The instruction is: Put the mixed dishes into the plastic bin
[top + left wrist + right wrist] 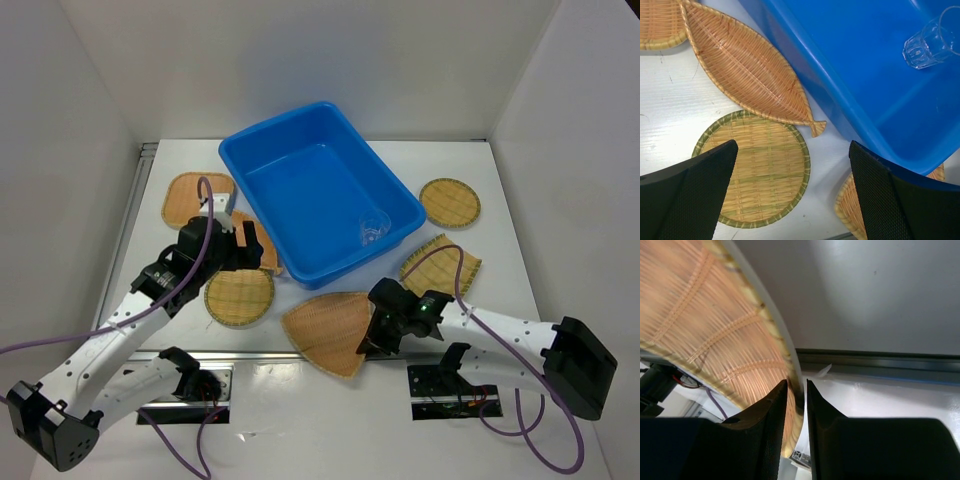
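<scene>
The blue plastic bin [305,185] stands at the table's middle with a small clear cup [372,231] lying in its near right corner. My right gripper [378,330] is shut on the rim of the fan-shaped bamboo tray [328,328] at the table's near edge; the right wrist view shows the fingers [775,405] pinching that rim [705,325]. My left gripper [235,240] is open and empty. In the left wrist view it [793,150] hovers over a green-rimmed round tray [760,170], with a leaf-shaped tray [747,70], the bin wall [865,90] and the cup [927,42] beyond.
Other bamboo trays lie around the bin: one at the far left [195,197], a round one at the right [449,203] and a fan-shaped one near it [442,265]. White walls enclose the table on three sides.
</scene>
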`<state>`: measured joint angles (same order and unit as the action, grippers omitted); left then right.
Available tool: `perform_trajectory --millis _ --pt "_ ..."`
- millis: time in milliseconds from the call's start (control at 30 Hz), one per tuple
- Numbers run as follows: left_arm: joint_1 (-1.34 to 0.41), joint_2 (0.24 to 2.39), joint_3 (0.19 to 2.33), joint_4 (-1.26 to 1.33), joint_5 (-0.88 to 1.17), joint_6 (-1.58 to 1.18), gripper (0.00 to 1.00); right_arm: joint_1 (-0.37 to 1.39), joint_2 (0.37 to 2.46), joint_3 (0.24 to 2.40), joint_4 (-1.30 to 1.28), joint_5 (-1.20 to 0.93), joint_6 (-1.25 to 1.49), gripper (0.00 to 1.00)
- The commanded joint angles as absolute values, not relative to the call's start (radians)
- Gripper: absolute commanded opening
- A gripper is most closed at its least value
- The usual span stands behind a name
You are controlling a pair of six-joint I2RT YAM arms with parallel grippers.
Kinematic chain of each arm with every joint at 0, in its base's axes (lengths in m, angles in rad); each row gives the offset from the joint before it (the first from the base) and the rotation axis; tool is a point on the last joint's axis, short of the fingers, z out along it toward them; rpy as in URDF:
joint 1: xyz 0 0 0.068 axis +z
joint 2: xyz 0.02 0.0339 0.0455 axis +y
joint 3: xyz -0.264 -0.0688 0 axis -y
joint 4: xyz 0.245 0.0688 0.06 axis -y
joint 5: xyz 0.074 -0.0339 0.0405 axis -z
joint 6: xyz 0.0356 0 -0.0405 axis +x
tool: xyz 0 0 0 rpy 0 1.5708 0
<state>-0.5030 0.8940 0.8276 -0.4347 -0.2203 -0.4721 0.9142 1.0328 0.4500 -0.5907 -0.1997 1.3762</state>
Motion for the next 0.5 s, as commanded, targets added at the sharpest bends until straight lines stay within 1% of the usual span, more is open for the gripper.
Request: perform_trajectory --millis 0,167,267,300,367,400,467 --pt "-0.508 0.871 0.821 -0.413 -0.230 -0.468 0.99 0.925 1.058 0.446 -0.546 -0.192 1.396 0.27" --pt "-0.508 0.871 0.821 -0.413 -0.230 -0.468 0.99 0.925 1.092 0.446 -0.512 -0.183 1.387 0.27" --pt "-0.508 0.871 0.821 -0.413 -0.230 -0.468 0.99 0.925 1.101 0.436 -0.489 -0.173 1.387 0.22" --pt "-0.508 0.871 0.821 -0.413 -0.230 -0.468 0.99 0.925 1.101 0.436 -0.489 -0.173 1.387 0.14" --pt "-0.508 0.871 0.821 -0.413 -0.230 -0.468 0.99 0.925 1.088 0.436 -0.498 -0.146 1.396 0.03" --pt "-0.508 0.871 0.821 -0.413 -0.230 -0.468 0.99 0.925 1.075 0.436 -0.527 -0.135 1.407 0.01" --pt "-0.508 0.871 0.821 -0.413 -0.230 -0.468 0.99 0.925 1.008 0.436 -0.551 -0.103 1.417 0.01"
